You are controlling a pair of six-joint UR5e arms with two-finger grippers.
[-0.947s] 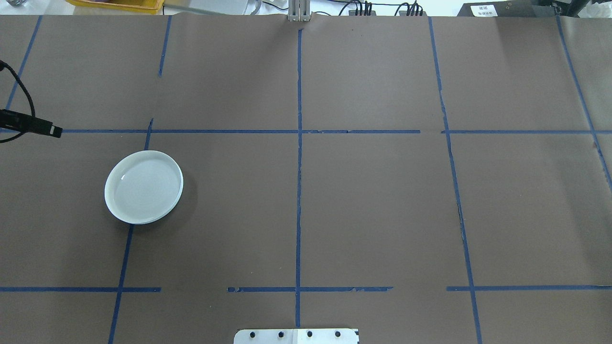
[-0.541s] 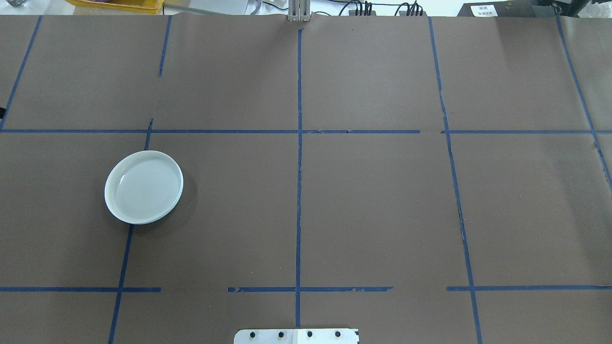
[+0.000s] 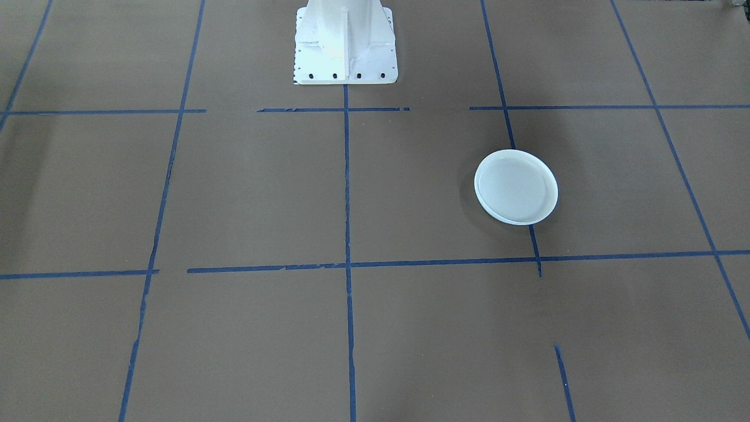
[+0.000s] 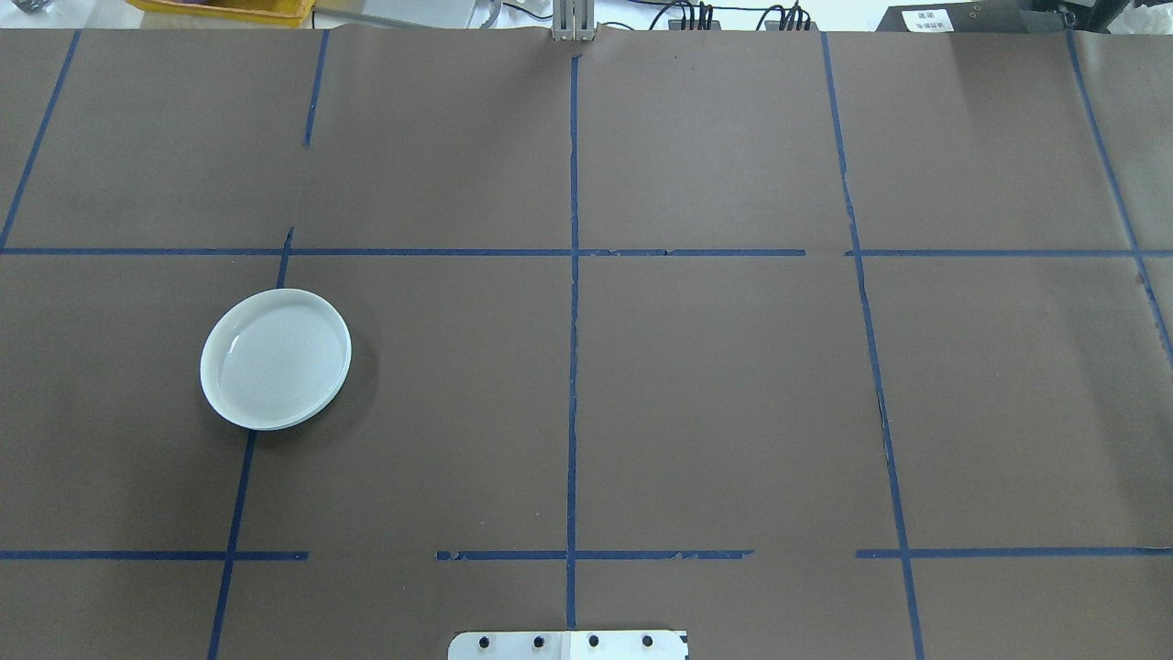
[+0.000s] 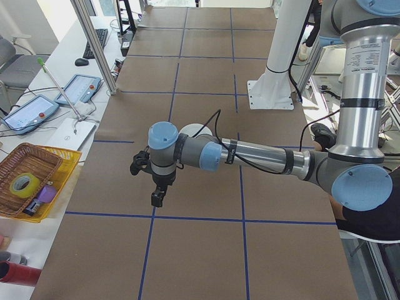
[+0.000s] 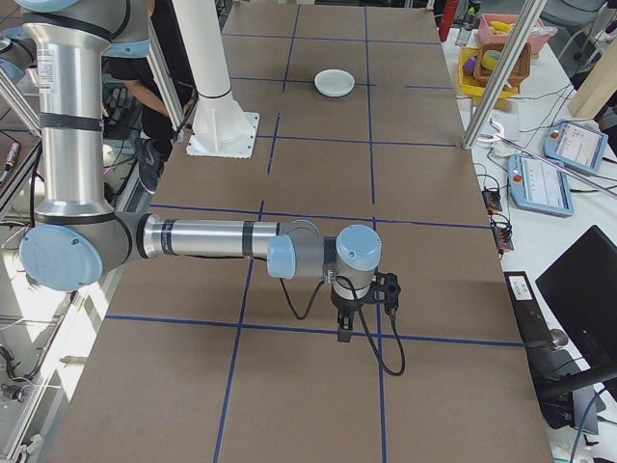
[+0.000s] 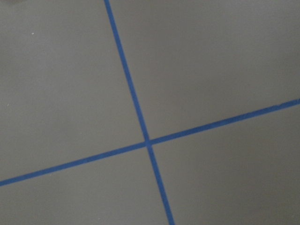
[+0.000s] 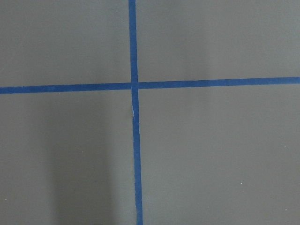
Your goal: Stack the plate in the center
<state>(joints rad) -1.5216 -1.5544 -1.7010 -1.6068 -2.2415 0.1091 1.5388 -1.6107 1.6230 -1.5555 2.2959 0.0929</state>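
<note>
A pale round plate (image 4: 275,359) with a white raised rim lies on the brown table, left of the middle in the overhead view. Layered rims show under its lower right edge, so it tops a stack. It also shows as the plate (image 3: 515,186), the plate (image 6: 335,82) far off, and the plate (image 5: 195,130) partly behind my left arm. The center has no plate. My left gripper (image 5: 157,199) hangs past the plate near the table's end; I cannot tell its state. My right gripper (image 6: 344,333) hangs over the opposite end; I cannot tell its state. Both wrist views show only brown paper and blue tape.
The white robot pedestal (image 3: 344,44) stands at the table's robot side. A yellow tray with a wicker basket (image 5: 31,181) and tablets (image 5: 78,89) sit on the side bench beyond an aluminium post (image 5: 94,44). A person (image 6: 145,87) stands behind the pedestal.
A black part of the left arm with its cable stood at the overhead view's left edge; it has moved out to the left and is gone now. The plate has not moved.
</note>
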